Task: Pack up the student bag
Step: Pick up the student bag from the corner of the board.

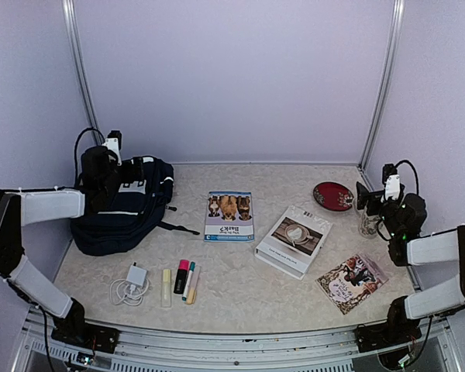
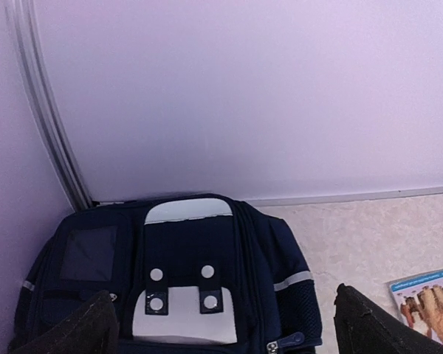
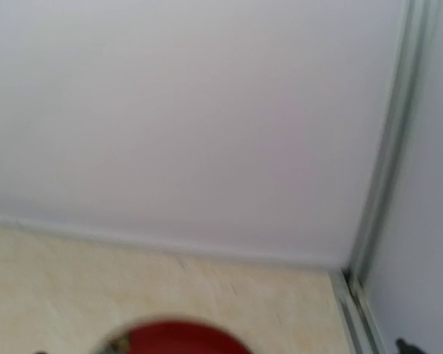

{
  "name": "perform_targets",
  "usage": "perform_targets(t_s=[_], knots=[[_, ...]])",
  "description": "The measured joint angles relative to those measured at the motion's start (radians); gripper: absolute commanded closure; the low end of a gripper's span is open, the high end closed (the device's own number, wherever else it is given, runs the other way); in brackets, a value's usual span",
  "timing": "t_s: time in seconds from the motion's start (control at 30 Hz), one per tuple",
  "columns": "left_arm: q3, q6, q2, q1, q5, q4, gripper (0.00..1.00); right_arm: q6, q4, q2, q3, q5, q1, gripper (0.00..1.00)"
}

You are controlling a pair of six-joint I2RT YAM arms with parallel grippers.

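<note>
Top external check: packing not started, bag looks shut

Top view puts the student bag flat at the left of the frame, near the back wall. The dog book, highlighters and charger all lie loose on the table to its right and lower right. I judge this as the opening step: nothing is in the bag, and I see no open zip.

Left wrist view: the left gripper hangs above the bag's top end, fingers spread wide. The bag fills the lower middle of the frame between them, not touched.

The right gripper is at the right of the top view beside the red plate, well apart from the bag. Its fingers are spread and empty.

Next move calls for closing the left gripper on the bag's top end.
</note>
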Motion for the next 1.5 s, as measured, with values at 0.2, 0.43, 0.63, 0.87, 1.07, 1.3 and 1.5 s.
perform_targets(t_s=[0.2,0.43,0.63,0.87,1.07,1.3,1.5], knots=[[0.226,-0.094,0.09,-0.028,0.066,-0.437,0.01,0.031,-0.248,-0.205,0.147,-0.143,0.0,0.0],[0.335,-0.108,0.317,-0.079,0.113,-0.845,0.07,0.053,-0.343,-0.366,0.146,-0.309,0.0,0.0],[0.524,-0.088,0.498,-0.111,-0.089,-1.018,0.45,0.055,-0.374,-0.441,0.128,-0.354,0.001,0.0],[0.528,-0.073,0.506,-0.181,-0.273,-1.023,1.0,0.058,-0.385,-0.458,0.123,-0.366,0.005,0.0],[0.512,-0.074,0.367,-0.181,-0.282,-1.054,1.0,0.076,-0.389,-0.455,0.124,-0.394,0.008,0.0],[0.599,0.021,0.104,-0.265,-0.344,-1.054,1.0,0.097,-0.42,-0.443,0.149,-0.43,0.03,0.0],[0.836,0.066,0.151,-0.494,-0.341,-1.068,1.0,0.113,-0.481,-0.412,0.23,-0.453,0.091,0.01]])
